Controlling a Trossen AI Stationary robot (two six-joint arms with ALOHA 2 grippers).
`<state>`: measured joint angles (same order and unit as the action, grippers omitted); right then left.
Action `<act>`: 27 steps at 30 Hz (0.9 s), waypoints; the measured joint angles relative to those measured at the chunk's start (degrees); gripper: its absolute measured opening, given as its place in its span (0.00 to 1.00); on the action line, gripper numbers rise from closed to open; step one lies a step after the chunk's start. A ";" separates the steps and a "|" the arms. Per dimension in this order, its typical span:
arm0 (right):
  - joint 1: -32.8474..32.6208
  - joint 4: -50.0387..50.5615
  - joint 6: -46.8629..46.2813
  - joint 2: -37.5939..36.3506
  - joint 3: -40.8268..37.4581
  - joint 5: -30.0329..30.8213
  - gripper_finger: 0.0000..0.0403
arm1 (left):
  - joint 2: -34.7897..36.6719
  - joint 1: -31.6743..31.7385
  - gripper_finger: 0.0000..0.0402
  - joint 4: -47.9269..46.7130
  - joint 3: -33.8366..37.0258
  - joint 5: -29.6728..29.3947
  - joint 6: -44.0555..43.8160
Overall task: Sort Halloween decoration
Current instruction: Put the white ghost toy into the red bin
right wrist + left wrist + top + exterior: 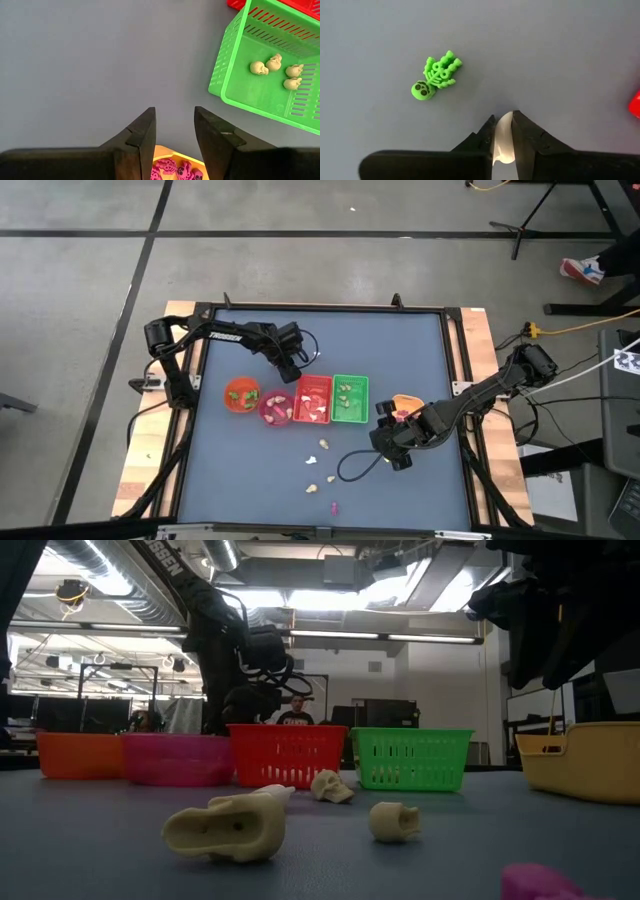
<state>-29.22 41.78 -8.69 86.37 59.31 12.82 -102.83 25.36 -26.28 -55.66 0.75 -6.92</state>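
The blue-grey surface (250, 470) carries a row of containers, and the red basket (312, 399) in that row serves as landmark: beside it on one side sit a magenta bowl (276, 408) and then an orange bowl (242, 394), on the other a green basket (350, 398) holding cream skulls (273, 62), and beyond that a yellow tray (405, 402) with magenta skulls (181, 170). The left gripper (503, 131) hangs just behind the red basket, jaws pinched on a small white piece (503, 145) whose shape cannot be told. The right gripper (173, 131) hovers over the yellow tray, past the green basket, jaws apart and empty. Close to the left gripper a green skeleton (436, 77) lies flat on the surface. More loose cream pieces (324, 445) and one magenta piece (334, 506) lie in front of the red basket, well apart from it. These trinkets look light, stiff and smooth plastic, likely to skid or flip when nudged; the skeleton is best pinched across its ribbed body, the skulls across their sides.
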 joint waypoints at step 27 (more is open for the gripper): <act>-0.01 0.02 -0.02 0.00 0.00 0.00 0.33 | 2.54 0.24 0.01 -0.92 0.20 -0.23 -0.04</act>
<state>-29.23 41.80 -8.71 86.37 59.31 12.82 -100.29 25.61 -27.21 -55.46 0.52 -6.96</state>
